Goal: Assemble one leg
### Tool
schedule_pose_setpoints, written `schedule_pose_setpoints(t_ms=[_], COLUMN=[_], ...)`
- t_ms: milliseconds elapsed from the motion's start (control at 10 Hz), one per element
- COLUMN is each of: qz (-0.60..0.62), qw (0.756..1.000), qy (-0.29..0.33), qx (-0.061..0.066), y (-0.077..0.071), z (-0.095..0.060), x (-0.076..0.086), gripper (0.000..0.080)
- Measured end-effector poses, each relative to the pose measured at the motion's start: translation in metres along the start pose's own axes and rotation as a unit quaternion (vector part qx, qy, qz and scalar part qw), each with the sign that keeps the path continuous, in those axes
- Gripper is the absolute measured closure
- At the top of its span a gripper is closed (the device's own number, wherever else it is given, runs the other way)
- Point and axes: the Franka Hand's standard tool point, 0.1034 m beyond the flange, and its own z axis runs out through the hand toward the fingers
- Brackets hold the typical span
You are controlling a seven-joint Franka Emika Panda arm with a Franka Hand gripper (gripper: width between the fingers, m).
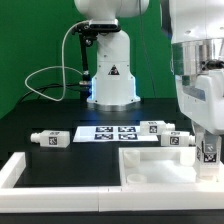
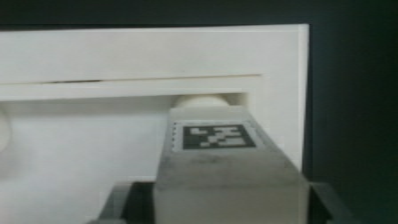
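Observation:
My gripper (image 1: 209, 152) is shut on a leg (image 1: 210, 153), a white post with a black-and-white tag, and holds it upright over the near right corner of the white tabletop piece (image 1: 150, 165). In the wrist view the leg (image 2: 221, 150) fills the space between my dark fingers (image 2: 134, 203). Its rounded tip meets the corner region of the tabletop piece (image 2: 107, 70); whether it touches I cannot tell. Three more legs lie on the black table: one at the exterior view's left (image 1: 50, 140) and two behind the tabletop piece (image 1: 158, 128) (image 1: 178, 139).
The marker board (image 1: 112, 132) lies on the table in front of the robot base (image 1: 110, 75). A white rim frame (image 1: 25, 172) runs along the front at the exterior view's left. A cable (image 1: 55, 72) loops behind, at the left.

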Motion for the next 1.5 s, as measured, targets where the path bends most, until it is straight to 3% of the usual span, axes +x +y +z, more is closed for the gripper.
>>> schedule_pose_setpoints(t_ms=[100, 200, 300, 400, 600, 900, 1000, 1100, 1200, 1300, 1400, 1500], qz=[-0.006, -0.104, -0.223, -0.313, -0.378, -0.452, -0.548, -0.584, -0.558, -0.559, -0.544, -0.509], qw=[1.0, 0.994, 0.974, 0.948, 0.924, 0.89, 0.833, 0.809, 0.827, 0.826, 0.836, 0.857], qy=[0.001, 0.007, 0.011, -0.001, -0.005, -0.009, -0.015, -0.019, -0.017, -0.017, -0.016, -0.013], qx=[-0.002, -0.037, -0.048, -0.06, -0.059, -0.059, -0.073, -0.069, -0.07, -0.07, -0.07, -0.071], y=[0.001, 0.006, 0.003, 0.004, 0.005, 0.004, 0.004, 0.004, 0.004, 0.004, 0.004, 0.004], z=[0.001, 0.0, -0.002, -0.002, -0.002, -0.002, -0.005, -0.004, -0.004, -0.004, -0.004, -0.004], x=[0.0, -0.003, -0.004, -0.007, -0.008, -0.007, -0.008, -0.012, -0.011, -0.011, -0.011, -0.011], gripper=[0.0413, 0.0278, 0.0278, 0.0181, 0.0154, 0.015, 0.015, 0.015, 0.015, 0.0297, 0.0297, 0.0435])
